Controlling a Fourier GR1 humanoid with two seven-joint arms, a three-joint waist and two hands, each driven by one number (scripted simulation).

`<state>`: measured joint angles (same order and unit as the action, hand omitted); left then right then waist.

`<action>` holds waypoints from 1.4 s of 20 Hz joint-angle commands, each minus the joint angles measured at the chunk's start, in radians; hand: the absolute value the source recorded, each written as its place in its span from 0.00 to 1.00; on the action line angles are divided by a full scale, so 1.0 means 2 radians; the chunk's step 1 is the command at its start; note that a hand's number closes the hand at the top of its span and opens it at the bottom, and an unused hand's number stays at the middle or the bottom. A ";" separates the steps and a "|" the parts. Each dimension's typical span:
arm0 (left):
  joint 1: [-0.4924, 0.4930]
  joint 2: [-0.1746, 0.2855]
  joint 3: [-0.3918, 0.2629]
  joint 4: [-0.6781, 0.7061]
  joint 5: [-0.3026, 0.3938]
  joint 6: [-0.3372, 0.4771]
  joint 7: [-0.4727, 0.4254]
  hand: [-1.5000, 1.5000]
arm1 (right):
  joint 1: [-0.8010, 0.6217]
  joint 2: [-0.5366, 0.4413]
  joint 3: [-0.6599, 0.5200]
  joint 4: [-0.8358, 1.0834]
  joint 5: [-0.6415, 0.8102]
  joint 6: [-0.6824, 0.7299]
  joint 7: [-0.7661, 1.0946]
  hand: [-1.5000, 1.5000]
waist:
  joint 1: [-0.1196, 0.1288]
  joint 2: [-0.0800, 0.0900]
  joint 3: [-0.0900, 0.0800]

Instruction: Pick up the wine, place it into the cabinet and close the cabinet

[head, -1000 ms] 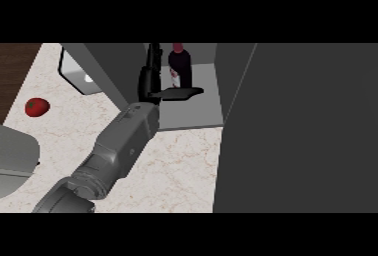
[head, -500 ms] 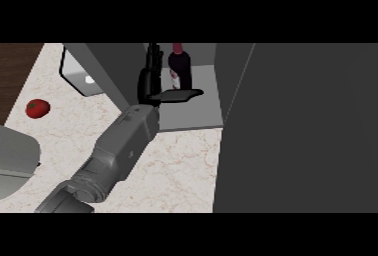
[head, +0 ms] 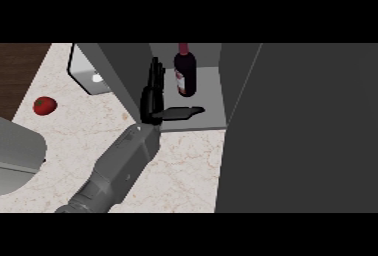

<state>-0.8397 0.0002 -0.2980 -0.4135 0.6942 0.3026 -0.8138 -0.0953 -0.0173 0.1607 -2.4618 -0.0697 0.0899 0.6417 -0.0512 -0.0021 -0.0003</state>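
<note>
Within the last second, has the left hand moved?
Yes. The left hand has drawn back toward the front edge of the cabinet shelf, away from the wine bottle, which stands inside, apart from the hand.

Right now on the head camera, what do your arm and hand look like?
Only the left arm shows: a grey forearm, boxy and angular with flat panels, ending in a black left hand with slim fingers and a thumb. No cables or markings visible.

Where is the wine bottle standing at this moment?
In the head view the wine bottle stands upright inside the open cabinet, near the top centre, just right of the left hand, whose straight fingers are not curled round it.
</note>
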 commanded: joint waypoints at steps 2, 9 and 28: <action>0.084 0.000 -0.105 -0.150 0.038 0.085 0.034 0.00 | -0.004 0.003 -0.010 -0.010 0.005 -0.013 0.005 0.00 | 0.022 -0.005 0.000; 0.175 0.000 -0.170 -0.310 -0.015 0.177 0.049 0.00 | 0.002 -0.013 -0.037 -0.044 -0.018 -0.011 0.028 0.00 | 0.027 -0.002 0.000; 0.406 0.130 -0.251 -0.709 -0.107 0.255 0.154 0.00 | 0.033 -0.012 -0.026 -0.021 -0.034 0.021 -0.015 0.00 | 0.030 -0.001 0.000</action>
<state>-0.0997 0.1633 -0.7835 -1.6648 0.5039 0.8074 -0.5522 -0.0348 -0.0421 0.1078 -2.4792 -0.0594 0.1169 0.6062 0.0037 -0.0032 0.0004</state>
